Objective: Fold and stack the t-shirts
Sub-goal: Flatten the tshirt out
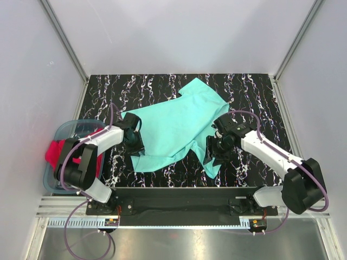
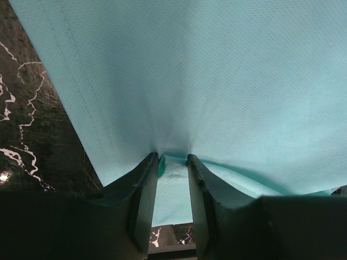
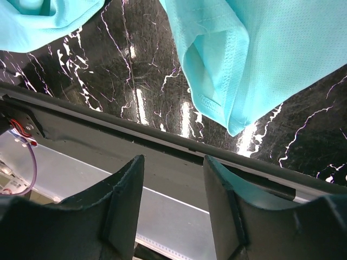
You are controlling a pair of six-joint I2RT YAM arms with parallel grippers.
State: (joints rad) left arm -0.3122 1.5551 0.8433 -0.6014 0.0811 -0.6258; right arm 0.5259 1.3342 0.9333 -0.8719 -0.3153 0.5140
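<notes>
The mint-teal t-shirt (image 1: 173, 122) lies spread and rumpled across the middle of the black marbled table. My left gripper (image 1: 135, 145) is at its left edge. In the left wrist view the gripper (image 2: 172, 157) is closing on a fold of the teal cloth (image 2: 217, 70), with creases running out from the tips. My right gripper (image 1: 216, 156) is over the shirt's near right flap. In the right wrist view it (image 3: 171, 160) is open and empty, with a teal sleeve (image 3: 233, 59) beyond its tips. The red t-shirt (image 1: 53, 153) lies bunched in the tub.
A translucent blue-grey tub (image 1: 60, 131) stands at the table's left edge beside the left arm. The dark rail (image 1: 179, 194) and the metal front edge (image 3: 81, 173) run along the near side. White walls enclose the table on three sides.
</notes>
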